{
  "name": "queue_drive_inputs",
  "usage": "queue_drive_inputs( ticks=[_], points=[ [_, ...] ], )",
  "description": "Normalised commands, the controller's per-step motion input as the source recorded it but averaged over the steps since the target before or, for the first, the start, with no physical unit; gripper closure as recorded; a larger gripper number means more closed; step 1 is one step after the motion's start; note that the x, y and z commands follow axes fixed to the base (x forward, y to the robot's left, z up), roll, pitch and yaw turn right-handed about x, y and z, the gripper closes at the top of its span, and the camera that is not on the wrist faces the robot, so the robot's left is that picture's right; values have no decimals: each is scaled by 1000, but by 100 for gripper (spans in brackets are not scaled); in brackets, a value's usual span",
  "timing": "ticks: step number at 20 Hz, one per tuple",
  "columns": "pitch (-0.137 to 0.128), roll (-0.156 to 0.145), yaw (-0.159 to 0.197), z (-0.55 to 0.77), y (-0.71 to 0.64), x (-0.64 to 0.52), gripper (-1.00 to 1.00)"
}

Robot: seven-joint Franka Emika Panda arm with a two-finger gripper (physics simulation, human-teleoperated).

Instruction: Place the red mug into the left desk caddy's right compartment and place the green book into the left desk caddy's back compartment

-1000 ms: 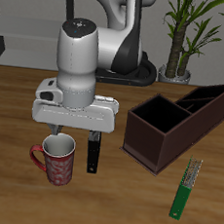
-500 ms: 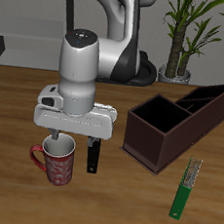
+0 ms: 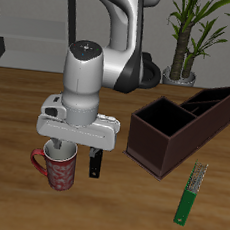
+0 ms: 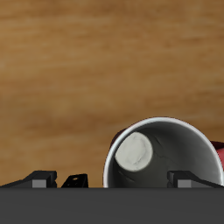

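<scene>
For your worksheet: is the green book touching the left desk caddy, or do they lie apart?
Apart. The exterior view shows bare table between the green book and the left desk caddy; the book lies nearer the table's front edge.

I work in what looks like a home office or study: a brown wooden desk [image 3: 17, 107] carries a dark compartmented desk caddy [image 3: 181, 124] and a thin green book [image 3: 190, 193] near its front edge, and a potted plant [image 3: 191, 30] stands behind its back edge, well to the right of some shelving [image 3: 21, 22]
</scene>
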Motion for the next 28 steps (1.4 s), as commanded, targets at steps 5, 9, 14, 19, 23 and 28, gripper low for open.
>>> queue_drive_inputs(
  ticks=[5,9,14,19,23,28],
  points=[
    [28,-11,-13,-208,-22,70,-100],
    [17,-5,-21,-136,19,46,-100],
    [10,-8,-14,-64,36,44,100],
    [2,-9,-7,-7,3,36,100],
    [2,-2,-13,8,-3,-14,100],
    [-10,-20,10,89,-44,41,100]
  ],
)
